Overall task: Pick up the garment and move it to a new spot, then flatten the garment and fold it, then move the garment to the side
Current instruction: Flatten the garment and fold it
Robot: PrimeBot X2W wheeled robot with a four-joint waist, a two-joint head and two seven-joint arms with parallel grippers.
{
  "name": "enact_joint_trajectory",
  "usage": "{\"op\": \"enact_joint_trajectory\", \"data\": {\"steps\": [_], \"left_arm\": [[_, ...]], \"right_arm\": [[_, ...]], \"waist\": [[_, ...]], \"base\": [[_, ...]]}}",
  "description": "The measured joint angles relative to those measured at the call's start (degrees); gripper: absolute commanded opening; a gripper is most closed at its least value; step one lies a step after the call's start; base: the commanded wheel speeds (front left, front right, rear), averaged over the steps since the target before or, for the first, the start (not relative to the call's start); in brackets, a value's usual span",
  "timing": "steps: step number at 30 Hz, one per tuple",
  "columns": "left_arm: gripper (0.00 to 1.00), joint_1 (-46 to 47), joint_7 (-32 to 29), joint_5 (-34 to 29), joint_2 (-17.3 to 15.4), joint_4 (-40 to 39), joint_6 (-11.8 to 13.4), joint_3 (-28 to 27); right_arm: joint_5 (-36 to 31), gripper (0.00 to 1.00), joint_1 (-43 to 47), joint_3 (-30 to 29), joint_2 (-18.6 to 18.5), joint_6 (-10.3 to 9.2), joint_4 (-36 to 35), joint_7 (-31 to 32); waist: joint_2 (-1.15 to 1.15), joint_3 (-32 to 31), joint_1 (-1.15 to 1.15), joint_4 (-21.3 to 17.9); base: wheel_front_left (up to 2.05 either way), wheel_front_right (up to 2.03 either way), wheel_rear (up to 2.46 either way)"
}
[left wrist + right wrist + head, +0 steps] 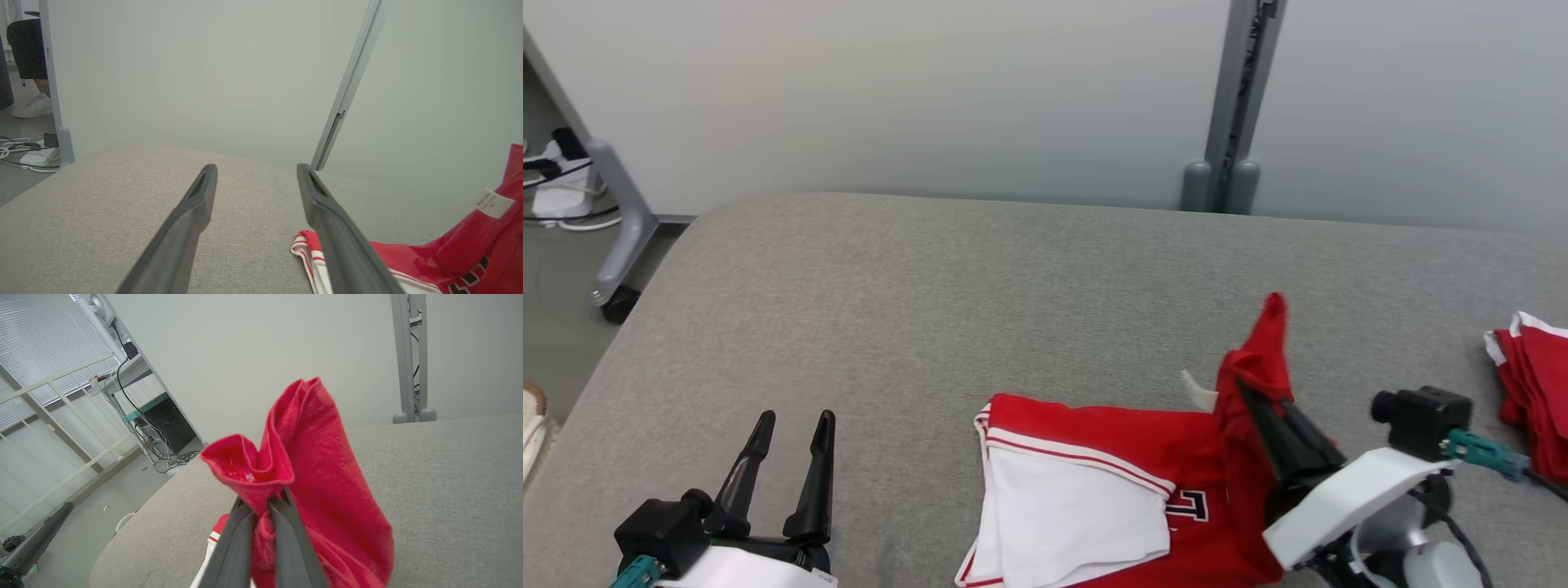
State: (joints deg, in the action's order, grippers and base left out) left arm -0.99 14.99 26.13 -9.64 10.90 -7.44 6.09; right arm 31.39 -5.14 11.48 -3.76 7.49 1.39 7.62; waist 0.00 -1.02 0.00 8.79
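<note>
A red-and-white sports jersey [1094, 490] lies partly folded at the near edge of the grey fabric-covered table [931, 269], right of centre, its long axis running left to right. The right gripper [1248, 390] pinches a bunch of red cloth at the jersey's right end, jaws pressed together on it. That bunch stands raised while the rest lies on the table. The left gripper [795, 418] hovers at the near left, jaws spread wide and empty, well apart from the jersey, whose white-trimmed left edge lies to its right. The right arm seems placed to carry it.
</note>
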Motion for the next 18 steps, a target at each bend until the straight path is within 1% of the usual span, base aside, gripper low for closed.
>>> {"op": "enact_joint_trajectory", "data": {"steps": [3, 5, 9, 11, 18], "left_arm": [[1.00, 0.06, 0.00, -0.11, 0.10, 0.16, 0.00, -0.04], [1.00, 0.24, 0.00, -0.12, 0.22, 0.33, 0.00, 0.21], [1.00, 0.44, -0.01, -0.02, 0.69, 0.79, 0.00, 0.64], [1.00, 0.79, -0.01, 0.14, 0.69, 1.03, 0.00, 0.70], [1.00, 1.43, 0.00, 0.21, 1.05, 1.55, 0.00, 1.08]], "right_arm": [[4.24, 0.00, -0.80, 3.61, 0.68, 0.00, 1.96, 0.16], [5.48, 0.00, -2.15, 5.32, 0.85, 0.00, 4.44, -0.14], [10.94, 0.00, -5.24, 10.03, 0.88, -0.01, 11.16, -1.15], [14.93, 0.00, -6.79, 12.48, 0.91, -0.01, 14.52, -1.70], [21.80, 0.00, -12.80, 19.69, 0.96, -0.01, 25.50, -3.82]], "waist": [[0.00, 0.19, 0.00, 1.52], [0.00, 0.45, 0.00, 2.65], [0.00, 1.00, 0.00, 5.22], [0.00, 1.22, 0.00, 6.65], [0.00, 1.44, 0.00, 11.44]], "base": [[0.00, 0.00, 0.00], [0.00, 0.00, 0.00], [0.00, 0.00, 0.00], [0.00, 0.00, 0.00], [0.00, 0.00, 0.00]]}}
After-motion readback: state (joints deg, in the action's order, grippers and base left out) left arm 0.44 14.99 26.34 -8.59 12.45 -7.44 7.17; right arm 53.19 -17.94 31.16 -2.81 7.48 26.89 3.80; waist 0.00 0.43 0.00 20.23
